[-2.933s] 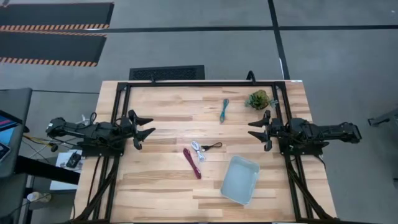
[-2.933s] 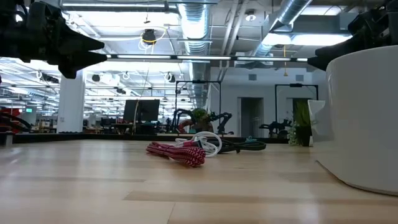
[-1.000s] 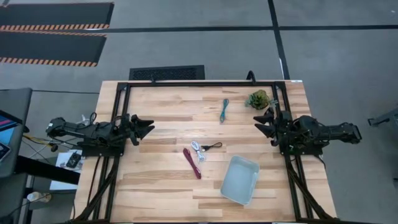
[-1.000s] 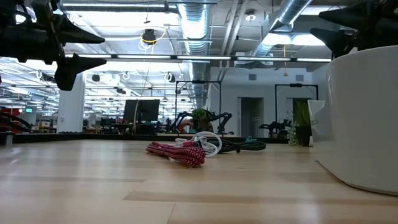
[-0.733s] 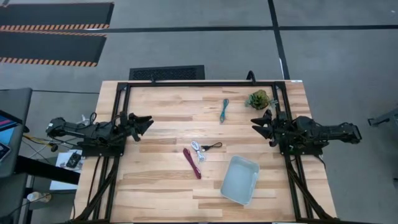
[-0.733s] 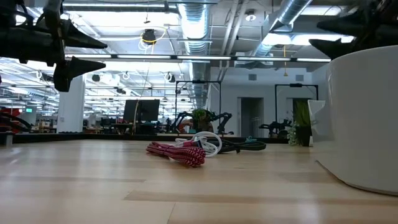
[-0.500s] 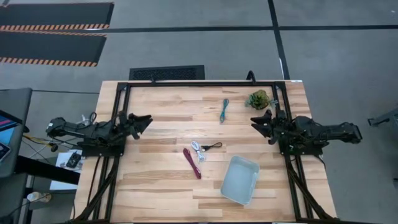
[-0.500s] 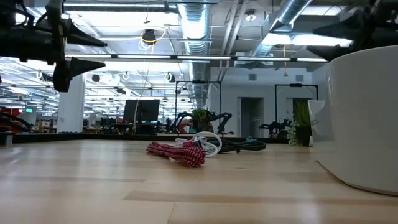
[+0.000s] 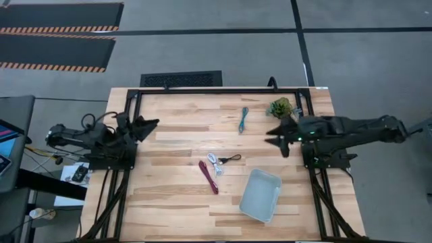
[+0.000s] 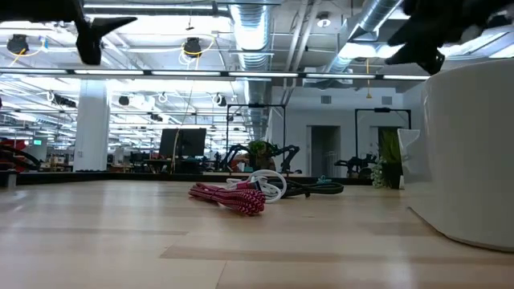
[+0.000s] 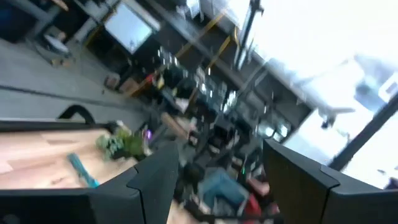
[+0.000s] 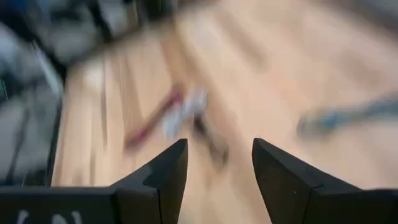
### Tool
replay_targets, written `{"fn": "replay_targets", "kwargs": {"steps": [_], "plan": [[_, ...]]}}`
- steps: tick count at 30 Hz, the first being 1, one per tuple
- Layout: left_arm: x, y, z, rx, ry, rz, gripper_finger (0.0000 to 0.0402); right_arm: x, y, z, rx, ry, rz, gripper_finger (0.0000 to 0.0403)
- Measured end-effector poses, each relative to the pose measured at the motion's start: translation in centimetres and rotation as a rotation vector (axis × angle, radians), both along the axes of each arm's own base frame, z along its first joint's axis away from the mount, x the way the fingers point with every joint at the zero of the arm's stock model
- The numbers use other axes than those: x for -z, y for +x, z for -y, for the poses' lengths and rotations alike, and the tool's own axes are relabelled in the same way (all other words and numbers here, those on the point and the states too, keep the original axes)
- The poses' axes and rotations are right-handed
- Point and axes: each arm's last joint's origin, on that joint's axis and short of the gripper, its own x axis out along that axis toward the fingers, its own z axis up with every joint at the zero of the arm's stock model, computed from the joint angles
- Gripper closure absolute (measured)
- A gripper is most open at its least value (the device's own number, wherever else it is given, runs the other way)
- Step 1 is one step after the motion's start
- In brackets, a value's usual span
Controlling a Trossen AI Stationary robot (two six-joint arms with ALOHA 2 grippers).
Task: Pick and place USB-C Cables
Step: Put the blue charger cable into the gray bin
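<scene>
Four cable bundles lie flat near the table's middle: the teal cable toward the far edge, and the dark red cable, white cable and black cable close together. The low view shows the dark red cable, white cable and black cable side by side. My left gripper hangs open above the table's left side, touching nothing. My right gripper is open above the right side, to the right of the teal cable and short of the plant. Its wrist view looks down on the dark red cable and teal cable.
A pale blue tray sits toward the near right, its wall filling the low view's right edge. A small green plant stands at the far right, just behind my right gripper. A black frame rail runs along the far edge.
Both grippers have risen. My right arm has kept its gripper over about the same spot and tipped its open fingers down toward the cables. My left gripper has drawn back a little toward the left and far edges and tipped upward. The cables have not moved.
</scene>
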Motion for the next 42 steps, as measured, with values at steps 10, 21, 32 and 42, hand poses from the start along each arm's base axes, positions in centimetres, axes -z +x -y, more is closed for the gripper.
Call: {"fn": "replay_targets", "kwargs": {"steps": [10, 21, 32, 42], "plan": [[-4.7, 7.6, 1.4, 0.020, 0.157, -0.422, 0.0182, 1.8, 3.3, -4.5, -0.150, -0.005, -0.593, 0.0198], [-8.2, 17.7, -4.5, 0.026, 0.195, -0.780, 0.0182, 3.5, 6.6, 0.4, 0.286, -0.073, -0.573, 0.0198], [-2.7, 23.5, -12.7, 0.165, -0.004, -0.940, 0.0182, 2.9, 7.3, 6.1, 0.655, 0.037, -0.383, 0.0198], [-3.0, 22.6, -13.2, 0.136, 0.029, -0.984, 0.0182, 7.3, 11.6, 10.6, 0.774, 0.058, -0.337, 0.0198]]}}
